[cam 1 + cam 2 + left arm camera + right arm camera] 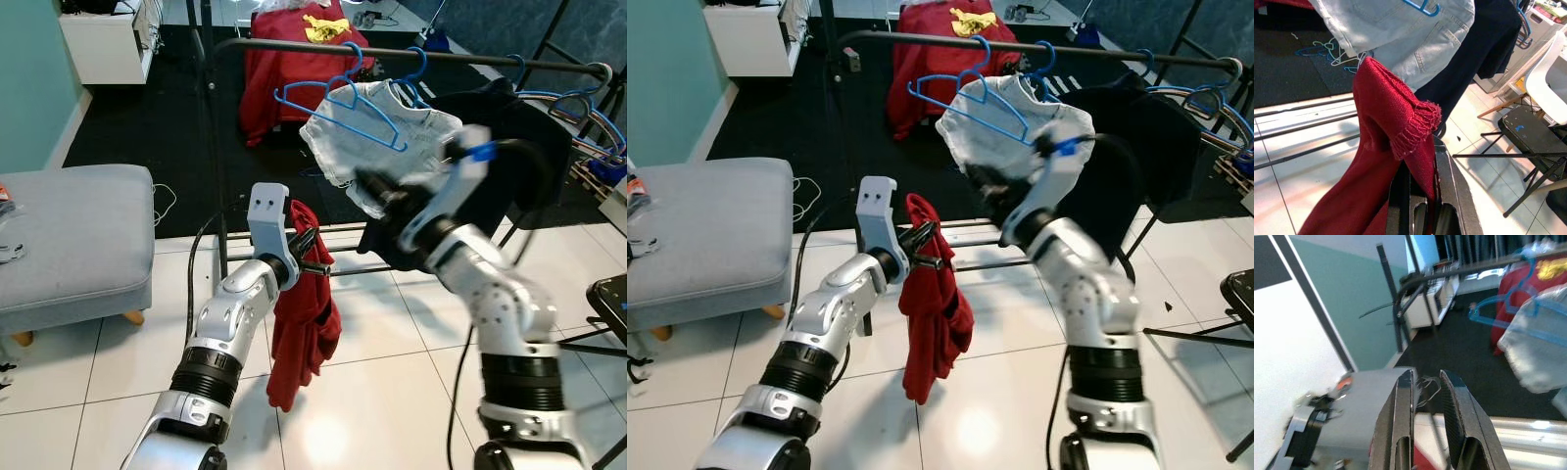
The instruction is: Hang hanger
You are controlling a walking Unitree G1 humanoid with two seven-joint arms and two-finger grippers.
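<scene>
Left eye view: clothes rail spans the room; pale denim garment hangs there on a blue hanger, light, stiff, best taken by its hook; left gripper pinches limp red garment; right gripper slightly parted, empty.

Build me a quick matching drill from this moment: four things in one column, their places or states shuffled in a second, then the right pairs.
Things:
1. red garment
2. empty blue hanger
3. pale denim garment
4. grey ottoman

Places or states:
A. on the floor to the robot's left
B. hooked on the rail with nothing on it
C. pinched in the left gripper, hanging down
D. draped on a blue hanger on the rail, by the right gripper

Pairs: 1-C, 2-B, 3-D, 4-A
</scene>
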